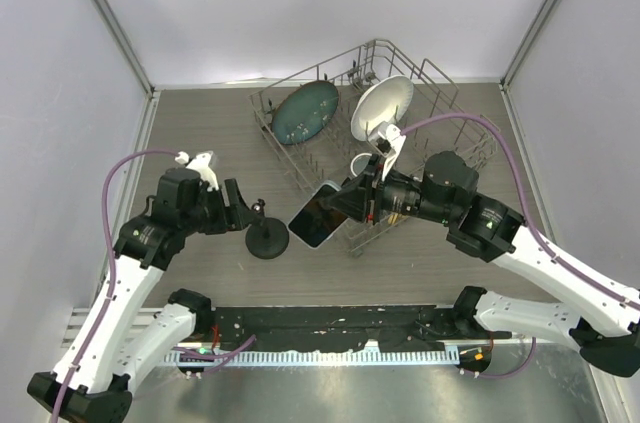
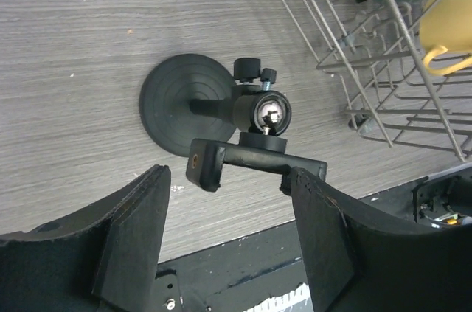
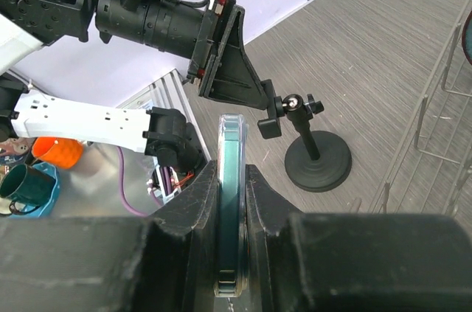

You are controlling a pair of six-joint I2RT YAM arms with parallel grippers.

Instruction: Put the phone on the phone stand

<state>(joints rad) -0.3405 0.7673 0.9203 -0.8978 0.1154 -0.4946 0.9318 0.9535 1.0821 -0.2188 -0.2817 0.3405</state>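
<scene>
My right gripper (image 1: pixel 352 205) is shut on the phone (image 1: pixel 318 215), a thin dark slab held above the table just right of the phone stand (image 1: pixel 267 238). In the right wrist view the phone (image 3: pixel 231 172) stands edge-on between the fingers (image 3: pixel 193 209), with the stand (image 3: pixel 317 163) ahead on the right. My left gripper (image 1: pixel 252 215) is open at the stand's top. In the left wrist view the gripper (image 2: pixel 228 188) straddles the stand's cradle (image 2: pixel 254 158). Its right finger (image 2: pixel 317 223) is at the cradle's end and the left finger is apart from it. The disc base (image 2: pixel 173 109) rests on the table.
A wire dish rack (image 1: pixel 430 93) stands behind and to the right, holding a teal plate (image 1: pixel 305 111), a white plate (image 1: pixel 382 105) and a yellow mug (image 2: pixel 446 28). The rack's front corner (image 1: pixel 365 238) is close under my right gripper. A black rail (image 1: pixel 330 321) runs along the near edge.
</scene>
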